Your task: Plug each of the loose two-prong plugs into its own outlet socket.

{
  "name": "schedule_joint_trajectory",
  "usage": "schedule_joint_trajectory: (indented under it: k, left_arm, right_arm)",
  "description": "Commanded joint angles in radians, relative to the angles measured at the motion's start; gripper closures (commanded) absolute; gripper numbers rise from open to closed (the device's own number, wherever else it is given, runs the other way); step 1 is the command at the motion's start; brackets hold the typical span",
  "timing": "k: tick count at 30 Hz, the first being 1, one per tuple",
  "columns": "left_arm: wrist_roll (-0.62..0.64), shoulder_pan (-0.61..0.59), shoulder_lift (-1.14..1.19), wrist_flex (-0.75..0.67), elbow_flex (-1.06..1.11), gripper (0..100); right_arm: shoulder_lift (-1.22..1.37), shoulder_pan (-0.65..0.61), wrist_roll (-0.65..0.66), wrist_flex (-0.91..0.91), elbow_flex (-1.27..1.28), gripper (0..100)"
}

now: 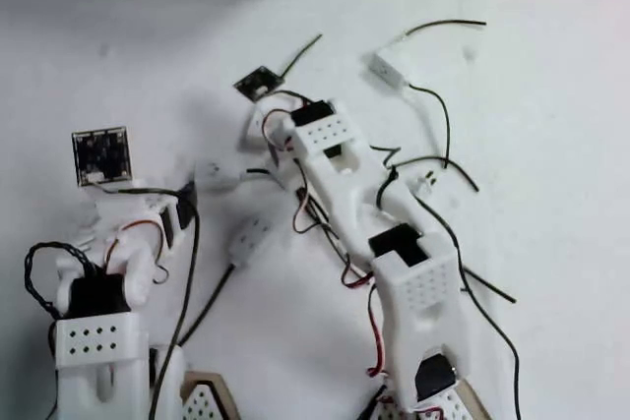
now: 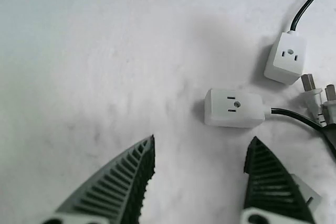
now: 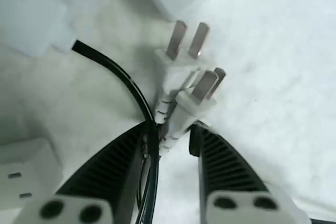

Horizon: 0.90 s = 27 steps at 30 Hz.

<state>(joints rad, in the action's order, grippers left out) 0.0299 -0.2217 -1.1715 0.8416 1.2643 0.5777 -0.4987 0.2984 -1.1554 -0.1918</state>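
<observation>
**Plugs and sockets: grasp check**

Right hand (image 3: 169, 135): sits astride the ribbed neck of the nearer white moulded two-prong plug (image 3: 197, 100), with a thin black cord (image 3: 113, 72) sharing the gap. Pinching or merely bracketing: cannot tell. Just beyond and touching it lies the second white two-prong plug (image 3: 176, 64). Both rest on the white table (image 3: 273, 77), long axes roughly in line with the hand, flat metal prongs pointing away from it.

Left hand (image 2: 203, 140): released, spread wide, holding nothing. Ahead of it is a white box-shaped outlet socket (image 2: 233, 108), long axis crosswise to the hand, slotted face up, cord leaving one end. Farther off is a second white outlet socket (image 2: 286, 62), face also up, with the plugs just beside it.

Judgement: plugs light, rigid, smooth; cords springy and likely to tug. Better hold is the flat body behind the prongs, not the flexible neck. Sockets light and will probably slide when pushed, so brace one.
</observation>
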Motion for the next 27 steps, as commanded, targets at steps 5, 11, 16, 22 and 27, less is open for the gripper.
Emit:
schedule_joint_trajectory:
  k: [5, 11, 16, 22, 27]
  left_arm:
    - [0.005, -0.005, -0.018, -0.029, 0.003, 72]
    - [0.005, -0.005, -0.018, -0.029, 0.003, 72]
    - [0.005, -0.004, -0.018, -0.038, 0.006, 72]
    - [0.006, -0.004, -0.018, -0.055, 0.008, 72]
    - [0.005, -0.004, -0.018, -0.054, 0.008, 72]
  right_arm:
    - [0.002, 0.021, -0.011, -0.053, -0.023, 89.7]
    - [0.002, 0.019, -0.005, -0.122, -0.021, 91.6]
    - [-0.01, 0.021, -0.003, -0.191, -0.028, 97.7]
    - [-0.061, 0.024, -0.003, -0.255, -0.021, 98.1]
    - [-0.163, 0.03, -0.003, -0.334, 0.009, 98.1]
